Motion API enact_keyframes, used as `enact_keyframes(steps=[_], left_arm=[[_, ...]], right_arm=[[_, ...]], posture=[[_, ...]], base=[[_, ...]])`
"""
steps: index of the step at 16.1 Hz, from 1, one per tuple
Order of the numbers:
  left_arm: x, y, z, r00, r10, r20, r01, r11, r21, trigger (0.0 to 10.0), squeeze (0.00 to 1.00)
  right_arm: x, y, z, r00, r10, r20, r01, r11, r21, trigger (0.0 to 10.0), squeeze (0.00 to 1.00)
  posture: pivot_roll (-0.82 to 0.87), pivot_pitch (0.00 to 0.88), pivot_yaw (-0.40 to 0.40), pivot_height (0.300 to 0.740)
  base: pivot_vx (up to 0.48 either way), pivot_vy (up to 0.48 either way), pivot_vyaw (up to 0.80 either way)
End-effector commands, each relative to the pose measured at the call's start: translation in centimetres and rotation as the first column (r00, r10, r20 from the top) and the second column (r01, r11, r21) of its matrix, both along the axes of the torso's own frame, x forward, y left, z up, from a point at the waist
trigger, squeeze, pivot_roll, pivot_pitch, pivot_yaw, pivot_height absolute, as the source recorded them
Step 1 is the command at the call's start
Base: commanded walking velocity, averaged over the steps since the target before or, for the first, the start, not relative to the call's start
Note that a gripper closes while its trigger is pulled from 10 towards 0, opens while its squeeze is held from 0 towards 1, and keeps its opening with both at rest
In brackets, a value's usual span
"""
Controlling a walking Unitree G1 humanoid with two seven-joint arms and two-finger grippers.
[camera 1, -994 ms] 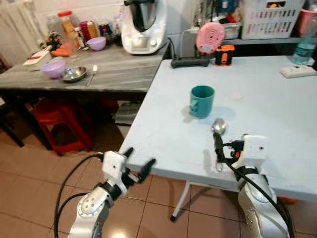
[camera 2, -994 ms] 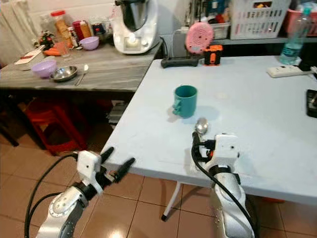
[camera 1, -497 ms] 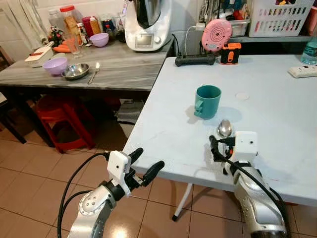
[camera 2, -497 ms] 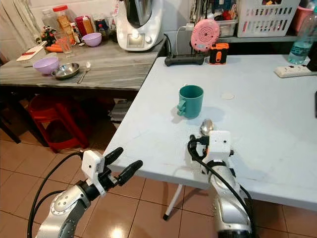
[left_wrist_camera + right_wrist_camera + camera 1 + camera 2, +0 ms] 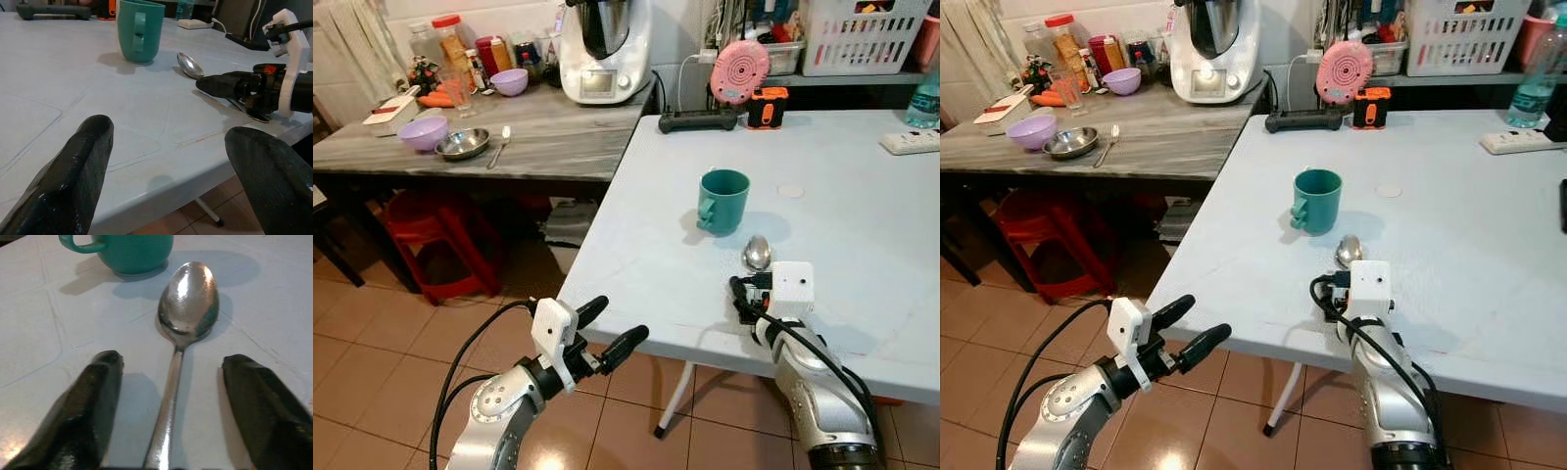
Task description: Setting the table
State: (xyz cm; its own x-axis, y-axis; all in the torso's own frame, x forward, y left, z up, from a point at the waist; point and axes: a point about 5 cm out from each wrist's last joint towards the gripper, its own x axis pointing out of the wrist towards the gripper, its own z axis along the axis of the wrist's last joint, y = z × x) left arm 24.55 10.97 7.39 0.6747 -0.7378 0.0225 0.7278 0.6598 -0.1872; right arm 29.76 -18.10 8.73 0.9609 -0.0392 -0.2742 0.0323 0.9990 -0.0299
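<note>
Currently on the white table (image 5: 862, 206): one teal mug (image 5: 722, 201), upright, set back from the near edge; one metal spoon (image 5: 183, 318), lying flat on the surface just beside the mug on its near side, bowl toward the mug, handle pointing to the near edge.

Right gripper (image 5: 168, 406): low over the table at the near edge, fingers (image 5: 90, 406) spread wide, one on each side of the spoon handle, neither touching it. A second ago the same fingers stood higher above the table with the spoon lying on the surface; half a second ago they were nearly down. The spoon has stayed where it lay, not yet grasped, and the gripper has come down over the handle.

Left gripper (image 5: 599, 330): off the table, in the air past its near left corner, fingers open and empty. It has risen slightly and come closer to the corner.

Status: right gripper appears about to grasp the spoon. Further settings probably remain.

Side counter (image 5: 558, 137), beyond the table's left edge: purple bowl (image 5: 420, 131), steel dish (image 5: 463, 143), fork.
</note>
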Motion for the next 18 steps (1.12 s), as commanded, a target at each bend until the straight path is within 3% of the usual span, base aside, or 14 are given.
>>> enact_keyframes(steps=[1,5,8,18], left_arm=[[-0.1,0.2,0.2,1.000,-0.014,0.003,0.014,1.000,0.011,10.0,0.00],[-0.2,0.2,0.1,0.999,-0.051,-0.009,0.051,0.998,0.029,10.0,0.00],[0.0,0.5,0.1,0.999,-0.054,-0.008,0.054,0.998,0.039,10.0,0.00],[-0.2,0.2,-0.1,0.997,-0.079,-0.011,0.079,0.996,0.043,10.0,0.00]], right_arm=[[-0.2,0.2,-0.9,0.998,0.004,-0.055,-0.003,1.000,0.011,0.2,0.00],[-0.2,-0.5,-1.1,0.997,-0.008,-0.075,0.009,1.000,0.017,0.6,0.00],[0.0,-0.7,-1.0,0.997,-0.005,-0.078,0.006,1.000,0.015,0.0,0.00],[-0.1,-0.8,-1.5,0.994,-0.042,-0.105,0.049,0.997,0.061,0.0,0.00]], posture=[[-0.03,0.000,0.134,0.740],[-0.03,0.000,0.132,0.740],[-0.03,0.000,0.129,0.740],[-0.03,0.000,0.131,0.740]], base=[[0.000,0.000,0.00],[0.000,0.000,0.00],[0.000,0.000,0.00],[0.000,0.000,0.00]])
